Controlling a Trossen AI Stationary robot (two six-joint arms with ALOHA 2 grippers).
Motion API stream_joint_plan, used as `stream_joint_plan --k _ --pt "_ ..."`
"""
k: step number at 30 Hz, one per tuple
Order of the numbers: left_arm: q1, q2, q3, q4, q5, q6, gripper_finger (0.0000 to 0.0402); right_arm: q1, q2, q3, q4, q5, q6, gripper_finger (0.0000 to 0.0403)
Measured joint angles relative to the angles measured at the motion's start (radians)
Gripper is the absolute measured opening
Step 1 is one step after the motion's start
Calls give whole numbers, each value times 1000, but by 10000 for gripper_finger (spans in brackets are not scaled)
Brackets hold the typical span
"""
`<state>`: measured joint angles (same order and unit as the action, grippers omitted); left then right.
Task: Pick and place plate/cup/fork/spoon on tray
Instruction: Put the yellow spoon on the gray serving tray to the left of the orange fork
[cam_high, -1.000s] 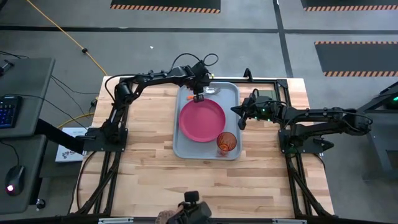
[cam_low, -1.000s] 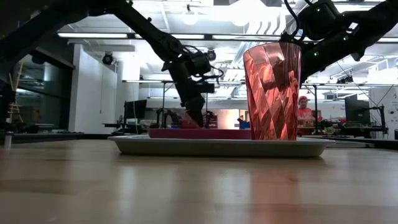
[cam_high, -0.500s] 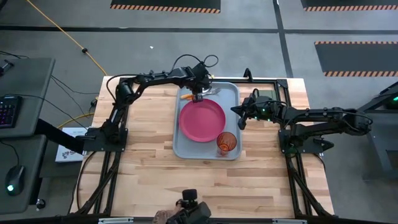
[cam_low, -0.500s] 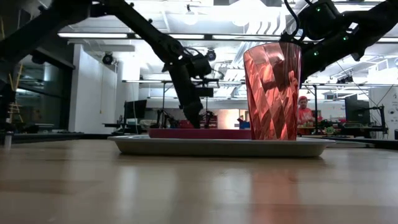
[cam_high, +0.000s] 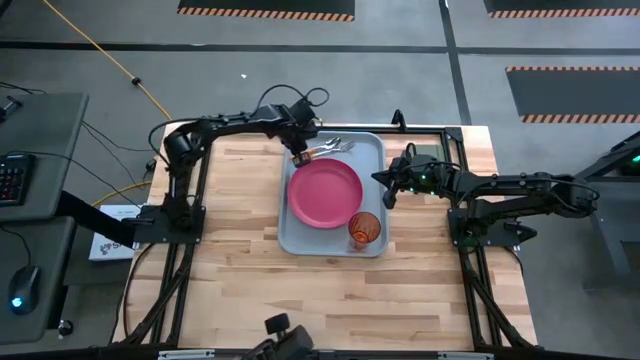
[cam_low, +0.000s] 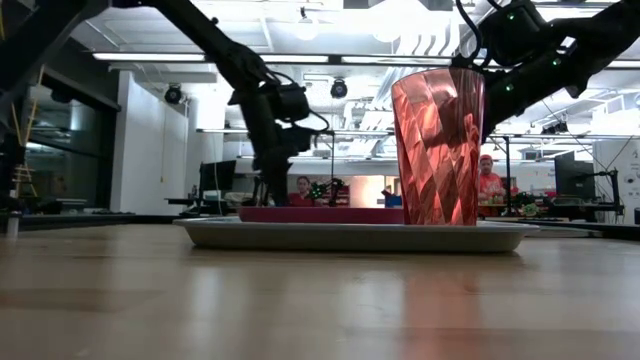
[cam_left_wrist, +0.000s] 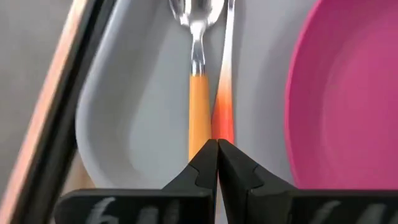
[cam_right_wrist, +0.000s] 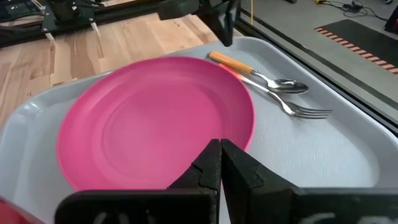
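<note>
The grey-blue tray lies mid-table. On it are the pink plate, the red-orange cup at its near right corner, and the spoon and fork side by side along its far rim. My left gripper is shut at the tray's far left corner, its tips at the free ends of the spoon handle and fork handle. My right gripper is shut and empty, just right of the tray, pointing at the plate. My left gripper's shut fingertips stand over the free end of the spoon's orange handle, coming from the table's left and slanting down. I cannot tell whether they touch it. The spoon lies flat on the tray.
The wooden table top shows bare on the left and near the front edge. A dark pad lies under my right arm at the far right. People show in the room beyond the table.
My left gripper has gone from above the tray's far edge toward the table's left edge, to the tray's far left corner. The spoon's orange handle still lies inside the tray beside the fork.
</note>
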<state>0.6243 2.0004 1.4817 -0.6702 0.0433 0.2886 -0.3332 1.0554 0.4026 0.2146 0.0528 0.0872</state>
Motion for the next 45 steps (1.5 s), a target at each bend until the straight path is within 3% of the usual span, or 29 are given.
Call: stream_joint_plan --k 7,24,32,37,45 --pt "-1 -57 -124 3 0 1 0 0 0 0 -2 0 -16 0" --pt "21 -50 -161 17 -52 71 0 0 0 0 0 0 30 0" --pt "24 -50 -161 21 82 97 0 0 0 0 11 0 44 0" --pt "21 -7 -161 35 -18 108 0 0 0 0 21 0 47 0" --pt "18 10 -160 79 -33 108 0 0 0 0 30 0 47 0"
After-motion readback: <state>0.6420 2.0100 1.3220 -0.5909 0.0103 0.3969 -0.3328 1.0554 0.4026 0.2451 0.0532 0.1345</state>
